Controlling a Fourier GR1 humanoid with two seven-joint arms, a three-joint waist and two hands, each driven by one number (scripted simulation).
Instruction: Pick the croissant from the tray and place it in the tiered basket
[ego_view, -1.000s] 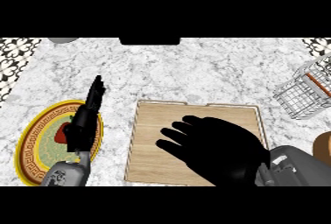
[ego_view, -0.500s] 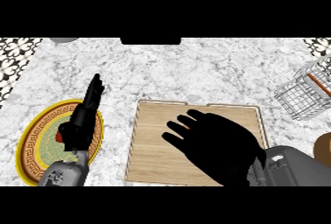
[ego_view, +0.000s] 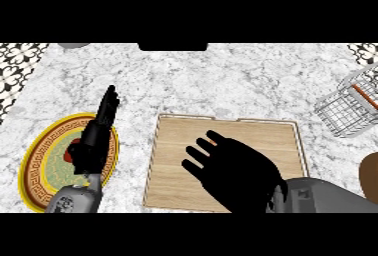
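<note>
Hands over the counter.
Right hand is spreading wide over the tray; left hand is resting straight above the plate.

My right robot hand is hovering over the wooden tray, fingers spread and straight, hiding the tray's middle. My left robot hand is resting edge-up over the yellow-rimmed plate. The wire tiered basket is sitting far right on the marble counter.

Bare marble counter between tray and basket; path open.
</note>
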